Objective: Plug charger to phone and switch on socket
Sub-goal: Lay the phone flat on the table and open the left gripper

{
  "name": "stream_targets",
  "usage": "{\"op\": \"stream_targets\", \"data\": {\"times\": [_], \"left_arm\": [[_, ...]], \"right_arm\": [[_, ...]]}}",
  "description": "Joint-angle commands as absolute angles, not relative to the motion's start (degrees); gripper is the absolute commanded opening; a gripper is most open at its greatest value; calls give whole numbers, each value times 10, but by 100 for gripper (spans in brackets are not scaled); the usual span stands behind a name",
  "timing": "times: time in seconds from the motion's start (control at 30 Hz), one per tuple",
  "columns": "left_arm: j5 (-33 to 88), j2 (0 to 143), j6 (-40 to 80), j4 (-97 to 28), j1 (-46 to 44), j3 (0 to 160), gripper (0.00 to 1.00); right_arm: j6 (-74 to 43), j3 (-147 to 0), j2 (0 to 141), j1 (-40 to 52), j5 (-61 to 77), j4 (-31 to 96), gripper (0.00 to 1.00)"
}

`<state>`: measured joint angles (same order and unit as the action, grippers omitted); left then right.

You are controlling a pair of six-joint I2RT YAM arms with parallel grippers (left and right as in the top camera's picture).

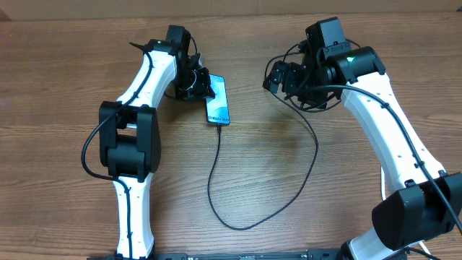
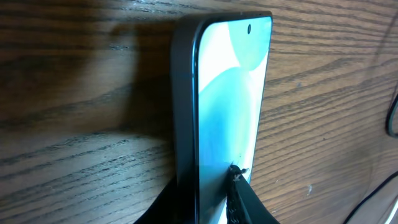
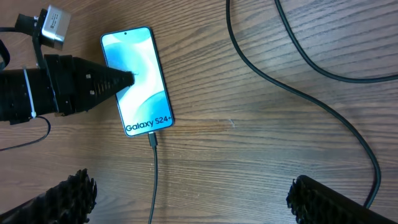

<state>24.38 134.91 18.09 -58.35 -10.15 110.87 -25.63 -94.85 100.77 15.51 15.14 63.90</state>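
Galaxy S24+ phone (image 3: 146,93) tilted on desk (image 3: 249,155), charger (image 3: 153,180) plugged into its bottom end. Left gripper (image 1: 201,85) narrow at phone's side edge, grip unclear. Right gripper (image 3: 196,199) wide open, empty.

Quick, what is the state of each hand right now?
Left hand: on the phone screen; grip cannot be told.
Right hand: open, holding nothing.

The phone (image 1: 219,101) is tilted and face up on the worktop (image 1: 267,173), its blue-teal screen glowing, dark "Galaxy S24+" lettering showing near its bottom edge. The charger (image 1: 214,173) is sitting plugged into that edge, its thin black cable trailing away, looping round and climbing back up on the right.
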Motion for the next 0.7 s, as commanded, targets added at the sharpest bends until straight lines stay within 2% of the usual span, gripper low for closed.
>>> {"op": "stream_targets", "data": {"times": [0.0, 0.67], "left_arm": [[203, 1347, 182, -589, -105, 1119, 17], [144, 1347, 180, -608, -105, 1119, 20]], "right_arm": [[-253, -944, 990, 157, 157, 638, 100], [-253, -944, 990, 157, 157, 637, 100]]}}
